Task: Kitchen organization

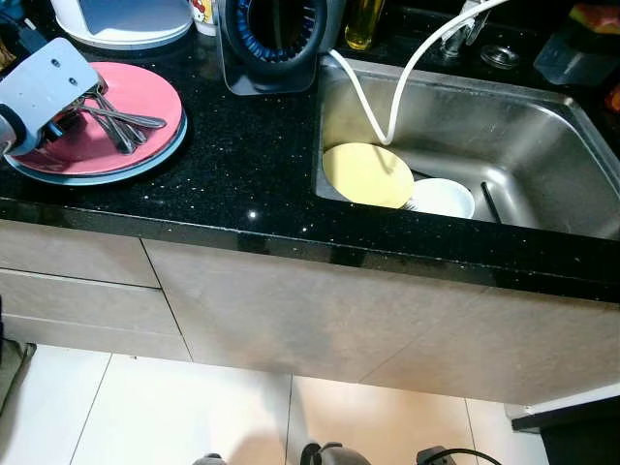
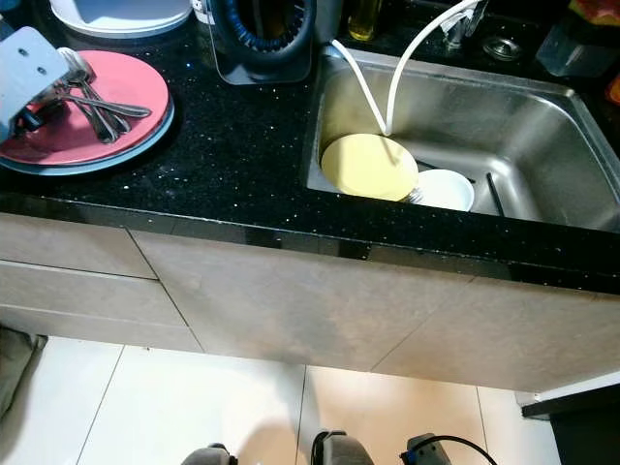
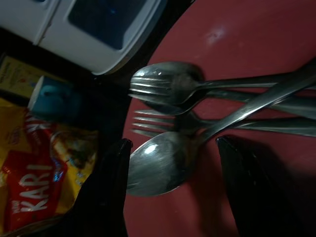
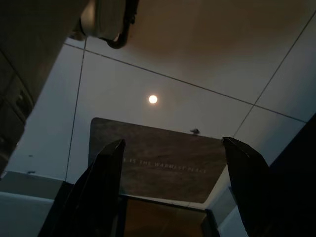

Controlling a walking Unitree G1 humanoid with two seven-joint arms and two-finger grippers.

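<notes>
A black speckled kitchen counter runs above pale cabinet fronts and a light tiled floor. Set into the counter on the right is a stainless steel sink, with one white hose looping down into it. In the sink, a yellow plate leans against the near wall, and a white bowl sits just beside it. At the back of the counter stands a dark appliance with a round blue-rimmed opening, with a white appliance to its left. On the left of the counter, a pink plate rests on a light blue plate. A pile of spoons and forks lies across the pink plate. The left gripper hovers just over this cutlery, its two black fingers spread wide on either side of a spoon bowl, grasping nothing. The right gripper hangs low by the floor above a brown mat, fingers apart and empty.
</notes>
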